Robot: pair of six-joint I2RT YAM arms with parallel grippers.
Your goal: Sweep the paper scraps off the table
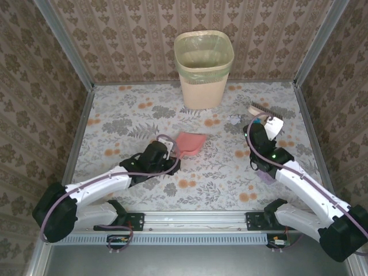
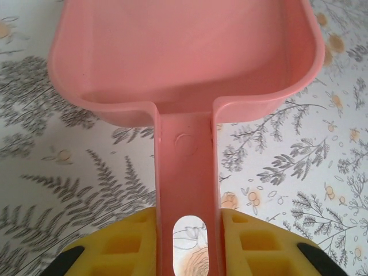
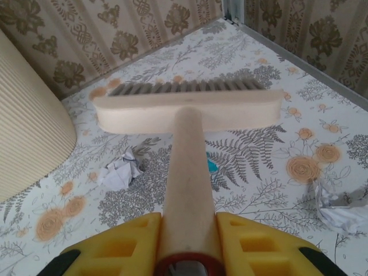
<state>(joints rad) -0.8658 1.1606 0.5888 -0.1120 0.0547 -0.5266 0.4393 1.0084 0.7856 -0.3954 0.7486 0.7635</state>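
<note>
Sweeping's about to start, I'd say: left jaws clamped on the pink dustpan point(image 2: 184, 57) handle, right jaws gripping the brush point(image 3: 184, 109), paper scraps point(image 3: 121, 171) on the worktop point(image 1: 218, 172) near its bristles, so next they need dragging toward the pan.

Both arms are stretching away from the near edge; the left gripper point(image 1: 174, 152) point(image 2: 190, 233) is pinching a dustpan handle point(image 2: 187, 172) mid-scene, the right gripper point(image 1: 260, 125) point(image 3: 188, 233) clamping a brush handle point(image 3: 187, 167) far right.
</note>
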